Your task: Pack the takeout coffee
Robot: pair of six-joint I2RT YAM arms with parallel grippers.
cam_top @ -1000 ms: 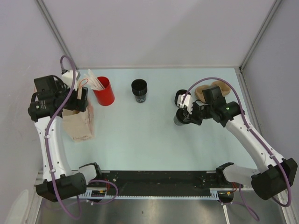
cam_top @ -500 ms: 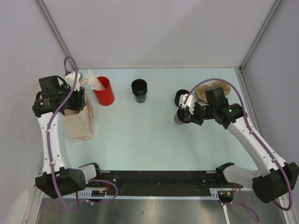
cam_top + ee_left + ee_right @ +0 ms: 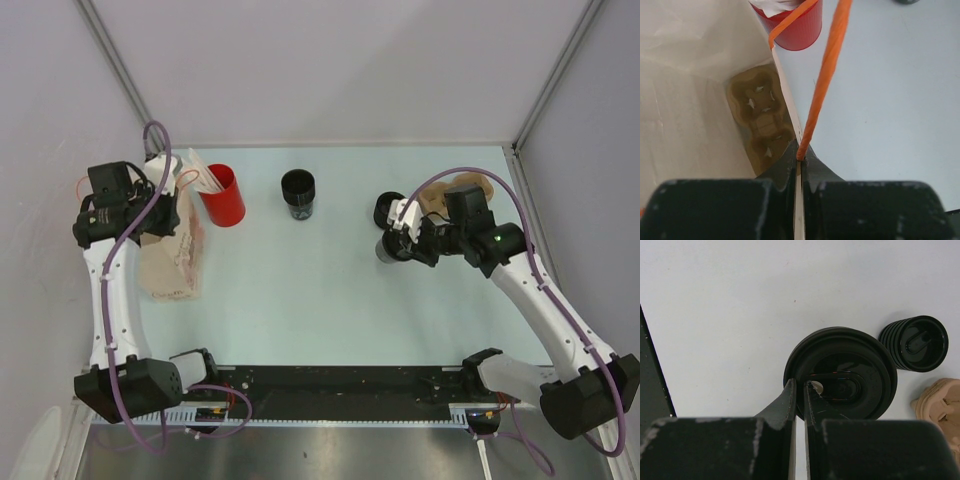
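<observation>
**Two grips set; carry to the bag pending**

Right gripper [image 3: 800, 387]: jaws almost together, pinching the lid rim of the takeout coffee [image 3: 845, 375] at its left edge in the wrist view. The cup sits right of centre in the overhead frame, just beside a stack of lids [image 3: 917, 342]. I cannot tell whether it is lifted.

Left gripper [image 3: 800, 152]: jaws closed on the wall of the paper bag [image 3: 690, 100], at the foot of an orange handle [image 3: 825, 75]. The bag is at the left of the overhead frame, beside the red cup [image 3: 800, 30]. A cup carrier [image 3: 762, 117] lies on the bag floor.

Step, as judged: pull the bag toward the middle of the table while the right gripper stays at the coffee; carry the coffee into the bag afterwards.
- The pinch is off-centre, so the cup may tilt or the lid may pop. Lift straight and move slowly.
- Draw the bag wall outward so the mouth stays wide.
- Pass clear of the other black cup [image 3: 298, 192] and the red cup.
- Lower the coffee into a carrier well.

Pose: the right arm reaches up-left from the lower right corner, wrist pointing left. The left arm runs up the left edge, wrist bent over the bag top.
</observation>
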